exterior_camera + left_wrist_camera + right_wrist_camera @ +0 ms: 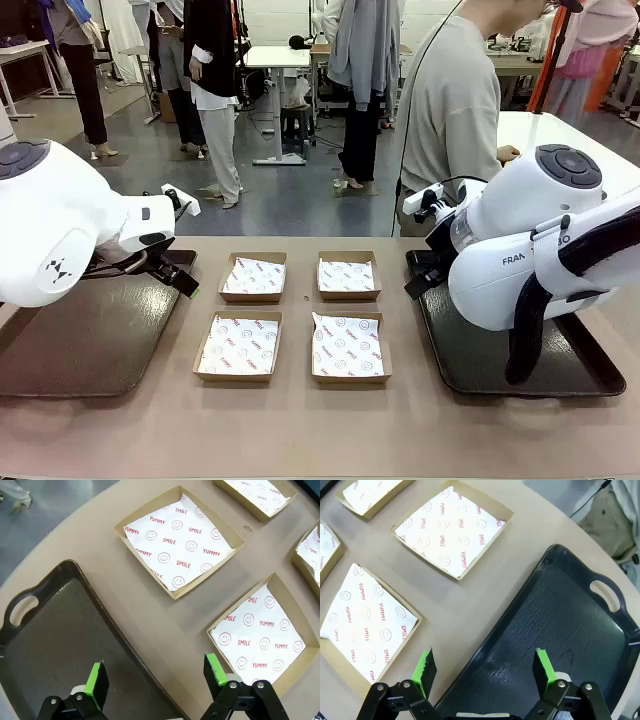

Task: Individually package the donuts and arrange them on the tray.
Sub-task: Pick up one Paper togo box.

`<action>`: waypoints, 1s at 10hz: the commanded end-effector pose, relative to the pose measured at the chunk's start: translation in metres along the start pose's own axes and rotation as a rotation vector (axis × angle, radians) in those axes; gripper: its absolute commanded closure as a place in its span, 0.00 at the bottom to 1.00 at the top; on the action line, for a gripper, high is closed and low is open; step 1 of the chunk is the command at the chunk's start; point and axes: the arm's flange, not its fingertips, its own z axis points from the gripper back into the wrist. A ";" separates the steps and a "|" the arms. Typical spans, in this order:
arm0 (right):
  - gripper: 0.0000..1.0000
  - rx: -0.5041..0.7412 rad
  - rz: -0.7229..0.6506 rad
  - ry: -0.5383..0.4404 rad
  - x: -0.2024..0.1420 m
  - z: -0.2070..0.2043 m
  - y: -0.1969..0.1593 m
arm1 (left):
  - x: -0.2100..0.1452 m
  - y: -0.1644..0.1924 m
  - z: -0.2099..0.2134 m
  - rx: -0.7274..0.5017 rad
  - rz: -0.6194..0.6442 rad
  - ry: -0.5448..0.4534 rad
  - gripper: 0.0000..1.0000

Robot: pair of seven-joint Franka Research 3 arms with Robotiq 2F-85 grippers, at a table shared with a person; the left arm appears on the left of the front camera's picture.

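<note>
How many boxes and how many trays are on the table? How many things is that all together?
Cardboard boxes: 4
Dark trays: 2
Total: 6

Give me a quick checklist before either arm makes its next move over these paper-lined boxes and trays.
1. Left claw open, nothing held: ok.
2. Right claw open, nothing held: ok.
3. Four boxes each lined with paper: ok.
4. Left tray and right tray flat on the table: ok.
5. Person standing back from the boxes: ok.
</note>
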 end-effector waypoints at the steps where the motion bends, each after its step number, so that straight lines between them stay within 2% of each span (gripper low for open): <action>1: 0.00 0.000 0.000 0.000 0.000 0.000 0.000 | 0.000 0.000 0.000 0.000 0.000 0.000 0.00; 10: 0.00 0.000 0.000 0.000 0.000 0.000 0.000 | 0.000 0.000 0.000 0.000 0.000 0.000 0.00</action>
